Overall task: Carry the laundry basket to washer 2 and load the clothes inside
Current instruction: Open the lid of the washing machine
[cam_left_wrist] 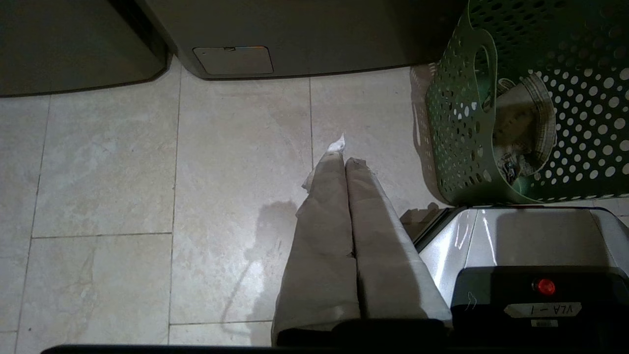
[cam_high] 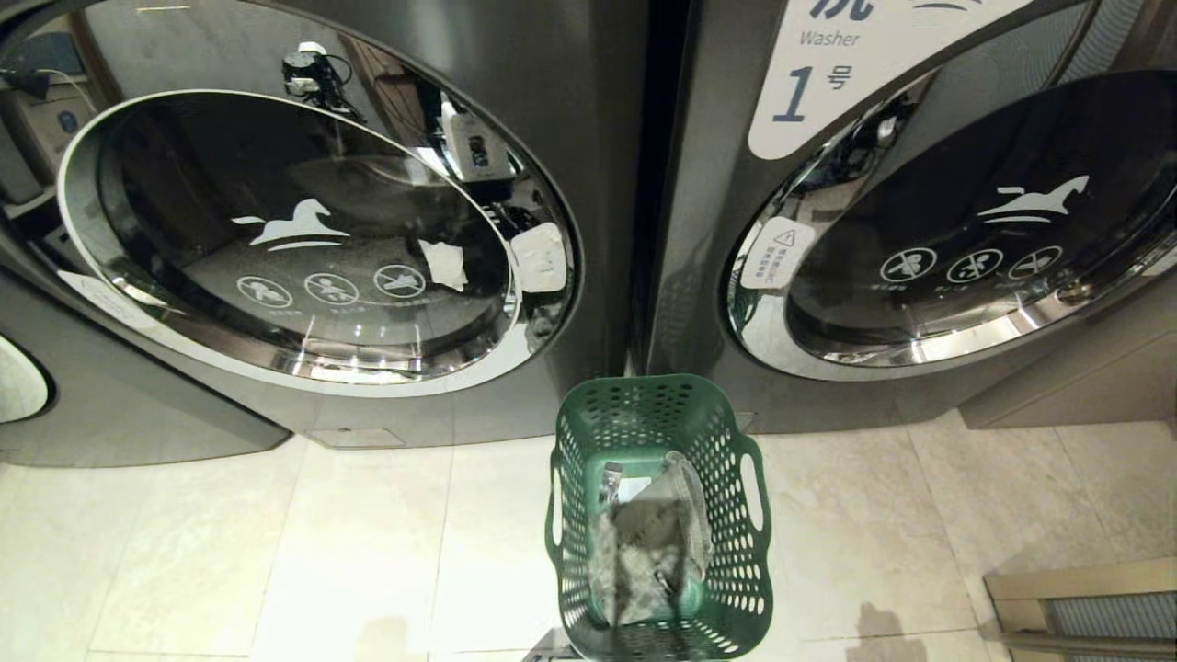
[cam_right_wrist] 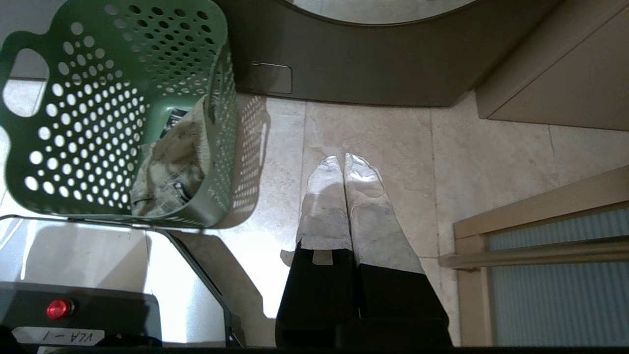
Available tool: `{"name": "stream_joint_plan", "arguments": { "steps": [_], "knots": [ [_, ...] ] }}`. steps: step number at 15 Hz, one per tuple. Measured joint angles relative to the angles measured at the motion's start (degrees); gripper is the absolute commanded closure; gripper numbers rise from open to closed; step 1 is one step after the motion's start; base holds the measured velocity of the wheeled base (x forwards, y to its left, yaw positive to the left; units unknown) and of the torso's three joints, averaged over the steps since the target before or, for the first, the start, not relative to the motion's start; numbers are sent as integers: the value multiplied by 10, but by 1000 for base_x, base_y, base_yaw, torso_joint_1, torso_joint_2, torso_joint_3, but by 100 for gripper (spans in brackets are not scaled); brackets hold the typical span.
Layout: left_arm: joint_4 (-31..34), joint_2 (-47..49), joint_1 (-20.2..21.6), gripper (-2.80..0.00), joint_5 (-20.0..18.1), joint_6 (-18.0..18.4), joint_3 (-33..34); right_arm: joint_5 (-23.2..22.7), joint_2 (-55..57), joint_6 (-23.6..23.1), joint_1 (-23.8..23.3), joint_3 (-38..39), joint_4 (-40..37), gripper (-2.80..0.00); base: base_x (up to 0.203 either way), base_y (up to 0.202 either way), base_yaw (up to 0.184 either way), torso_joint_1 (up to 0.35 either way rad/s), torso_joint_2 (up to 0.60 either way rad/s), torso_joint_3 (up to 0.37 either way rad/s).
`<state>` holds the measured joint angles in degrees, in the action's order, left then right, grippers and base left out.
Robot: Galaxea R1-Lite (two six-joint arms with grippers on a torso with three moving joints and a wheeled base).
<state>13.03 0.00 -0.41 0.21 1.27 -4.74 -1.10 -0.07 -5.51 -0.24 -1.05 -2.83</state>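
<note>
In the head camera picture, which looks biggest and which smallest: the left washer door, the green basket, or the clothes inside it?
1. Left washer door, largest by far.
2. Green basket.
3. Clothes in the basket, smallest.
The door stands farther from the camera, yet looks biggest.

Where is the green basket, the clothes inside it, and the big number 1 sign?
green basket [cam_high: 644, 405]: head view, on its far perforated wall.
clothes [cam_high: 648, 542]: head view, middle of the grey bundle.
number 1 sign [cam_high: 828, 83]: head view, white label on the right washer.
</note>
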Motion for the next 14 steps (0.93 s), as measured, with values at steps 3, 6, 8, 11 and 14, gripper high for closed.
{"name": "stream_joint_plan", "arguments": {
  "steps": [3, 6, 8, 11, 14],
  "knots": [
    [0, 0, 0, 0, 0, 0, 0, 0, 0, -1, 0, 0, 0, 0, 0, -195, 1, 7, 6, -1],
    [0, 0, 0, 0, 0, 0, 0, 0, 0, -1, 0, 0, 0, 0, 0, -193, 1, -2, 9, -2],
    [0, 0, 0, 0, 0, 0, 0, 0, 0, 0, 0, 0, 0, 0, 0, -197, 2, -2, 0, 3],
    [0, 0, 0, 0, 0, -1, 0, 0, 0, 0, 0, 0, 0, 0, 0, -155, -1, 1, 5, 3],
    [0, 0, -1, 0, 0, -1, 0, 0, 0, 0, 0, 0, 0, 0, 0, 0, 0, 0, 0, 0]
  ]
}}
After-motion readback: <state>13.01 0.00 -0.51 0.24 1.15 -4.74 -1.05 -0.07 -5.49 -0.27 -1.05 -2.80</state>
